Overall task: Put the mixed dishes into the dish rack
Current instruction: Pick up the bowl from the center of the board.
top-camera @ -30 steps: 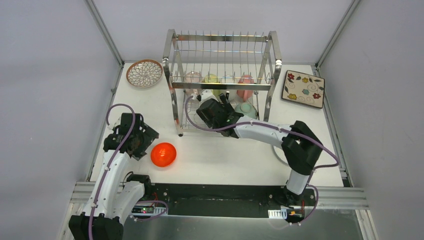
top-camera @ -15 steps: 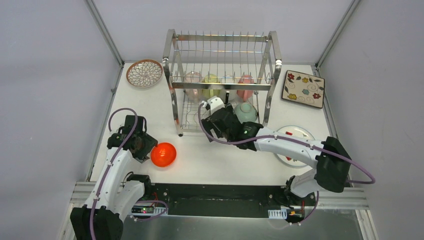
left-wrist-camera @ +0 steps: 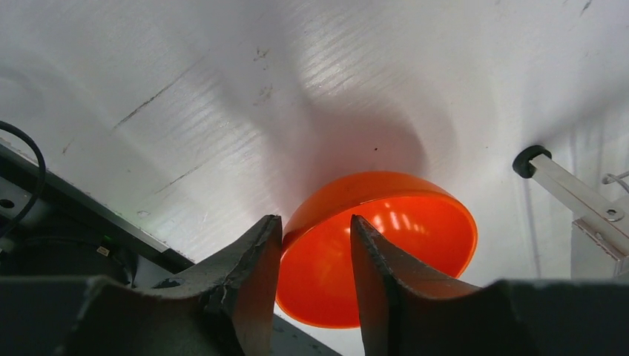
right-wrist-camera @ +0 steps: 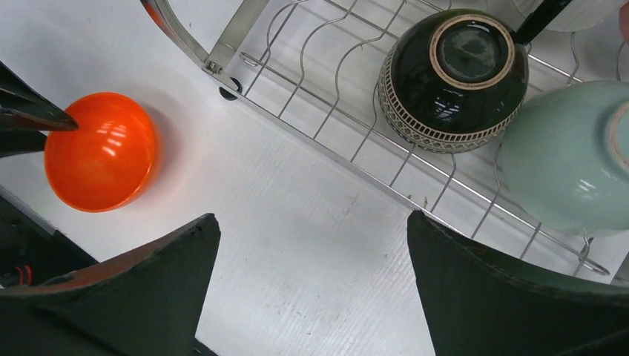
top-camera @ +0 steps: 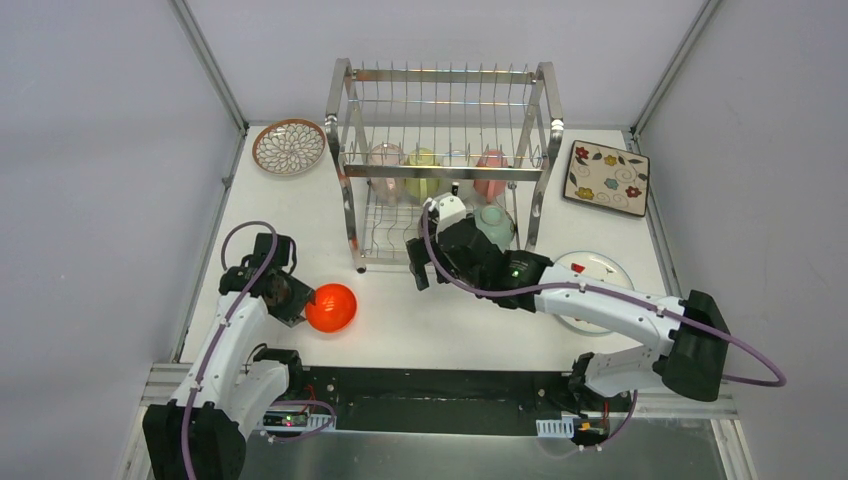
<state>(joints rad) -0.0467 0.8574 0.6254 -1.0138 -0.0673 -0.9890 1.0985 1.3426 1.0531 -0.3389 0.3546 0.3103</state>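
Note:
An orange bowl [top-camera: 330, 307] sits upright on the table at the front left. My left gripper [top-camera: 298, 300] straddles its near rim. In the left wrist view the left gripper [left-wrist-camera: 315, 220] has one finger outside the orange bowl [left-wrist-camera: 415, 222] and one inside, with a gap still showing. My right gripper [top-camera: 432, 268] hangs open and empty just in front of the dish rack [top-camera: 445, 75]. In the right wrist view the right gripper [right-wrist-camera: 311, 216] is over bare table. A dark green bowl [right-wrist-camera: 452, 70] and a mint bowl [right-wrist-camera: 567, 156] sit upside down on the rack's lower wires.
Pastel cups [top-camera: 422, 160] line the rack's lower level at the back. A petal-pattern plate [top-camera: 288, 146] lies at the back left, a square floral plate [top-camera: 606, 177] at the back right. A white plate [top-camera: 590, 270] is partly under my right arm. The rack's front post [top-camera: 357, 262] stands near the orange bowl.
My left gripper has moved onto the orange bowl's rim and narrowed its jaws around it. My right arm has drawn back out of the rack, its jaws wider.

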